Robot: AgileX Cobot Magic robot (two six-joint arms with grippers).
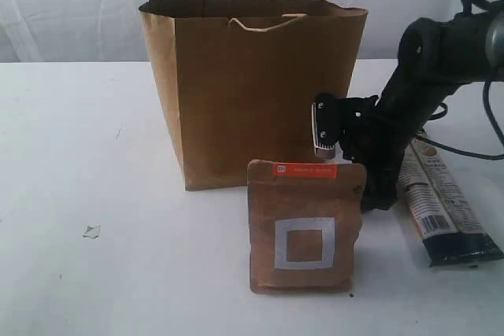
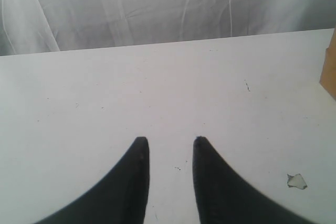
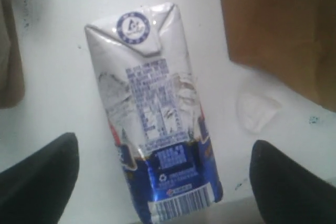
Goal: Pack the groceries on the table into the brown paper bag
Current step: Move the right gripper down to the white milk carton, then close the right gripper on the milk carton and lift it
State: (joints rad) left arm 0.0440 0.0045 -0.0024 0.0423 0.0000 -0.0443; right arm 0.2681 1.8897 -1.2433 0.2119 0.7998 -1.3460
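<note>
The tall brown paper bag [image 1: 252, 92] stands open at the middle of the white table [image 1: 94, 155]. In front of it a brown pouch [image 1: 305, 230] with a white square stands upright. The long navy-tan packet [image 1: 441, 202] lies flat at the right. My right gripper [image 1: 379, 198] reaches down beside it. In the right wrist view a silver-and-blue carton [image 3: 157, 124] lies between the wide-open right gripper [image 3: 164, 145], clear of both fingers. The left gripper [image 2: 170, 141] hovers open over bare table [image 2: 157, 87], with nothing between its fingers. It is outside the exterior view.
A small chipped spot [image 1: 91, 231] marks the table at the left, the same chipped spot [image 2: 296, 181] showing near the left gripper. A corner of the bag [image 2: 329, 72] shows in the left wrist view. Bag wall [image 3: 278, 24] and pouch edge [image 3: 8, 51] flank the silver-and-blue carton. A cable trails behind the right arm.
</note>
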